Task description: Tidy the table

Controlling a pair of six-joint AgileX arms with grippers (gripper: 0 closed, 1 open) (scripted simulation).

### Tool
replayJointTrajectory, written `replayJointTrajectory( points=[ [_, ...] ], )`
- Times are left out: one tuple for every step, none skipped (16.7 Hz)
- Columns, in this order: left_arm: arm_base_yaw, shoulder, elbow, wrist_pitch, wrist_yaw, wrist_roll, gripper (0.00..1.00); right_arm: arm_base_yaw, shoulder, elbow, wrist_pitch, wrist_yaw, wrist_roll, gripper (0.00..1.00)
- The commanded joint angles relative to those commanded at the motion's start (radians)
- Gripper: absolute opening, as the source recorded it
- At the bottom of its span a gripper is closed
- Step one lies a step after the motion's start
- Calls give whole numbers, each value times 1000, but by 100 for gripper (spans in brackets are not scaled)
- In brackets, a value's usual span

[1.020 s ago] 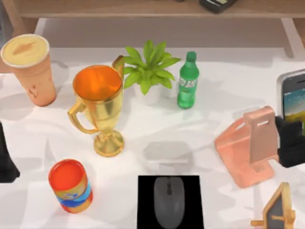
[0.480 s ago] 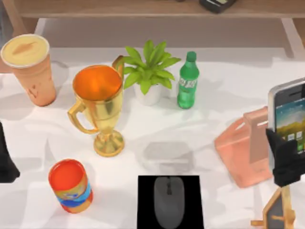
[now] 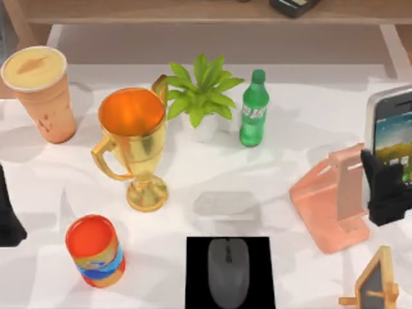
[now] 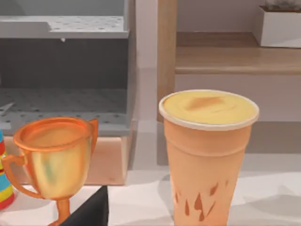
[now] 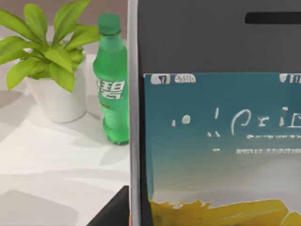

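Your right gripper (image 3: 388,193) is clamped on the smartphone (image 3: 391,132), held upright just beside the pink phone stand (image 3: 331,199) on the white surface (image 3: 283,154). Left gripper (image 3: 8,215) sits parked at the left edge; can't tell its state.

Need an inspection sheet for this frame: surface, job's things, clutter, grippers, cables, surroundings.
Surface: large flat white tabletop, matte, crowded.
Job's things: silver-edged smartphone with lit screen, held upright in the right gripper at the right edge, beside the salmon-pink phone stand.
Clutter: orange paper cup, gold trophy cup, green potted plant, green plastic soda bottle, red can, grey mouse on a black pad, small wooden chalkboard stand.
Grippers: right gripper shut on the phone; left gripper parked at the left edge.
Cables: nothing seen.
Surroundings: brown wooden shelf board behind the table.
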Motion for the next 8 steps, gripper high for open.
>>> replayJointTrajectory(
  points=[
    [0,0,0,0,0,0,100,-3,31,-10,26,-11,7,0],
    [0,0,0,0,0,0,100,-3,62,-19,53,-19,12,0],
    [0,0,0,0,0,0,100,-1,91,-25,82,-24,14,0],
    [0,0,0,0,0,0,100,2,119,-29,110,-25,12,0],
    [0,0,0,0,0,0,100,6,144,-32,137,-24,7,0],
    [0,0,0,0,0,0,100,8,166,-34,162,-21,-2,0],
    [0,0,0,0,0,0,100,11,184,-37,184,-16,-10,0],
    [0,0,0,0,0,0,100,13,197,-40,201,-12,-17,0]
  ],
)
